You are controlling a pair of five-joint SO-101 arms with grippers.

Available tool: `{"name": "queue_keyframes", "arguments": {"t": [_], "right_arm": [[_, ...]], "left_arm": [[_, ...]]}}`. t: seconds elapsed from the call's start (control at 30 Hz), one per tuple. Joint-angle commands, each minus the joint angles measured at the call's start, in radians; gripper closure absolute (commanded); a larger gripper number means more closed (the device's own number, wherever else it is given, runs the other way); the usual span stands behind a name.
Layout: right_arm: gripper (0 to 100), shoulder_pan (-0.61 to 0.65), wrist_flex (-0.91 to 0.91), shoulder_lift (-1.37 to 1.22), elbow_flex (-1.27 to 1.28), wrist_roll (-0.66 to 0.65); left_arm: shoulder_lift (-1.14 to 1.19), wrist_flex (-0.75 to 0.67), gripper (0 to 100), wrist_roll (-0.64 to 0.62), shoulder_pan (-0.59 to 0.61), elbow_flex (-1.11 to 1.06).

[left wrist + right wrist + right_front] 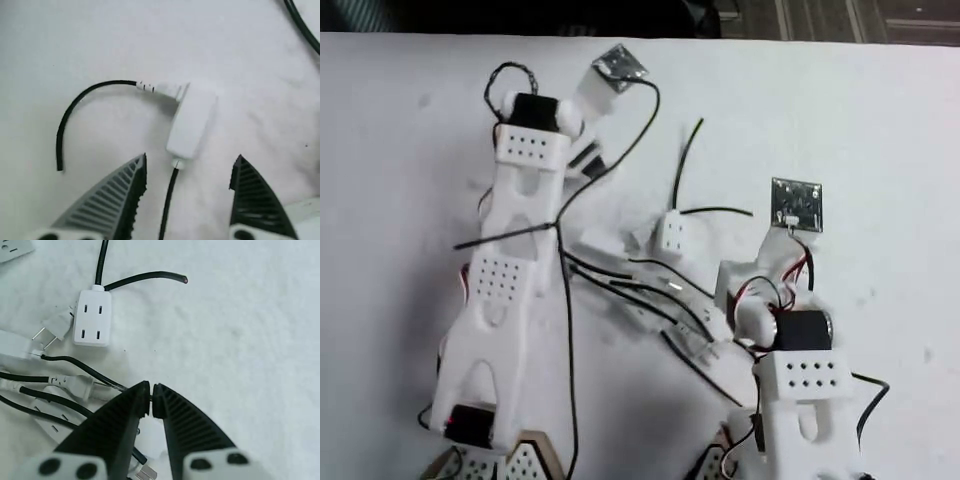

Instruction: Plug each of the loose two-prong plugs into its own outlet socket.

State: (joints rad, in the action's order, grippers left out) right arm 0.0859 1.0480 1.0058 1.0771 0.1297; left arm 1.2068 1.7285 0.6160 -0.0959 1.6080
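Observation:
In the left wrist view my left gripper (190,159) is open, its fingertips either side of the near end of a white outlet block (192,120). A white plug (167,90) on a curved black cord sits in that block's far end. My right gripper (151,390) is shut, with nothing seen between the tips and a thin black cord (85,370) running under them. Beyond it lie a white double outlet block (92,315), also seen in the high view (670,235), a loose two-prong plug (50,332) beside it, and another white plug (75,385).
Several black cords (640,290) cross the middle of the white table (880,130) between the two arms. A further outlet block (50,422) and bare prongs (145,472) lie close to my right gripper. The table's right side is bare.

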Motion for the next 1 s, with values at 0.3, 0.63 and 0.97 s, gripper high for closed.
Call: {"name": "queue_keyframes", "arguments": {"t": [0.3, 0.63, 0.97], "right_arm": [[97.4, -0.008, -0.019, 0.025, -0.037, -0.003], [97.4, -0.105, -0.010, 0.025, -0.068, -0.002], [87.4, -0.199, 0.074, 0.025, -0.124, -0.002]], "left_arm": [[-0.182, 0.058, 72, -0.068, -0.048, -0.144], [-0.420, 0.052, 72, -0.287, -0.226, -0.508], [-0.432, 0.049, 66, -0.454, -0.349, -0.617]]}}
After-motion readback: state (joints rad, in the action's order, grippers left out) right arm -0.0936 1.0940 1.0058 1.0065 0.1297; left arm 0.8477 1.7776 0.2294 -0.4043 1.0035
